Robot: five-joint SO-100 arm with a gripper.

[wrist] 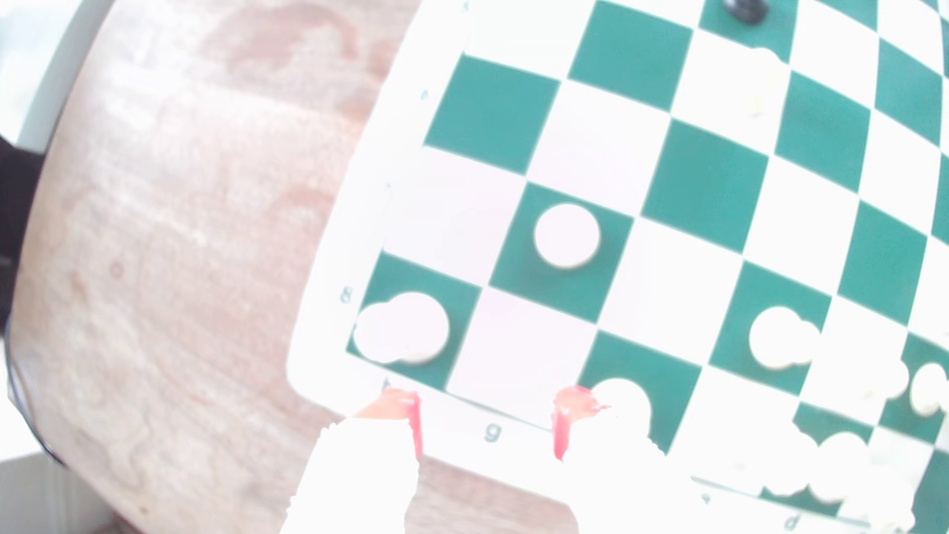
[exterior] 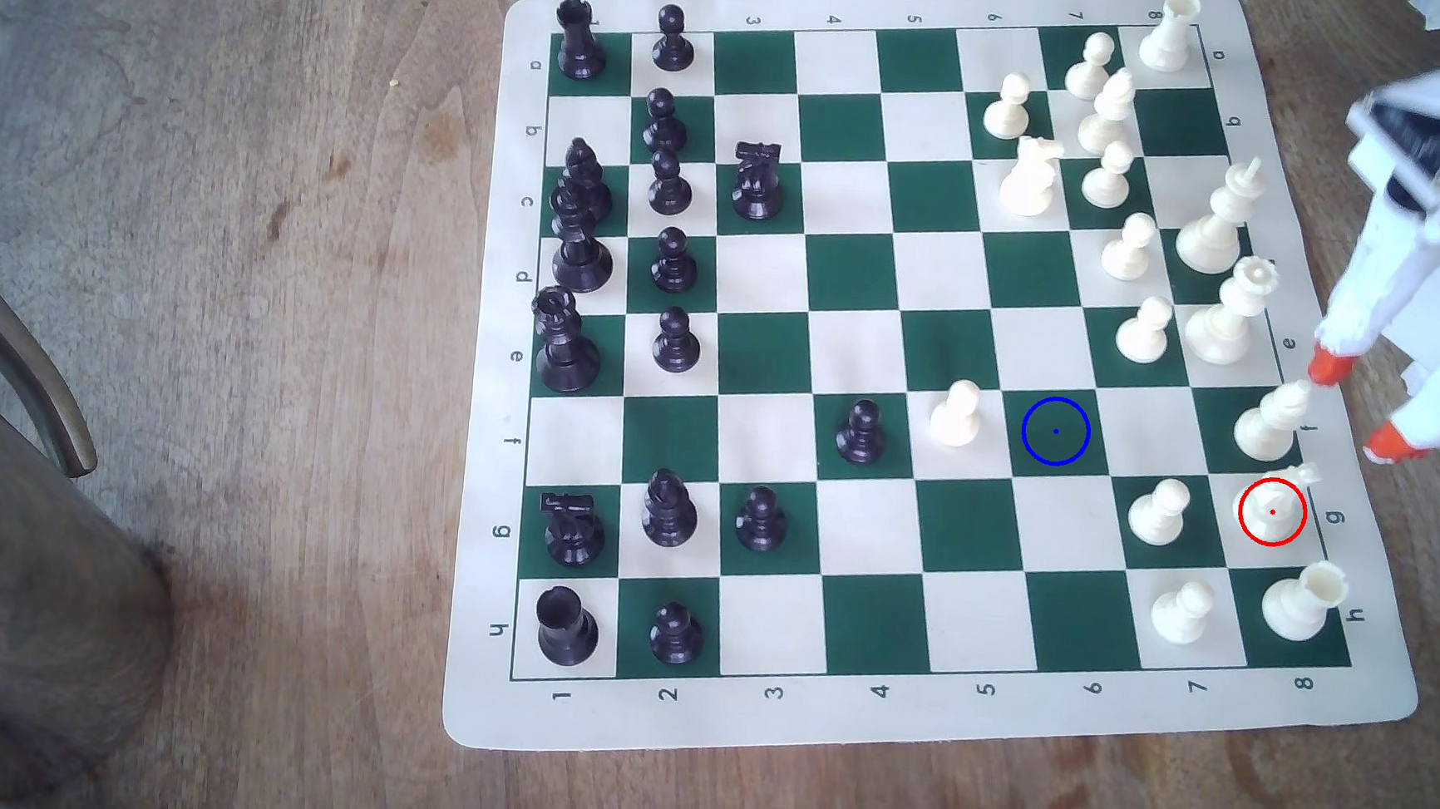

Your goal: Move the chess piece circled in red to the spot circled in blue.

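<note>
Approach needs care: my end effector point(exterior: 1361, 409) hangs spread and empty off the board's edge; the chess piece point(exterior: 1274, 506) stands just beside a bishop point(exterior: 1267, 425), so I'd descend straight.

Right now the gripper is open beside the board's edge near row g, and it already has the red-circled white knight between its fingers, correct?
Not quite. The gripper is open near row g, but it holds nothing: in the exterior view the red-circled white knight stands on its square, apart from the orange fingertips. The wrist view also shows bare board between them.
</note>
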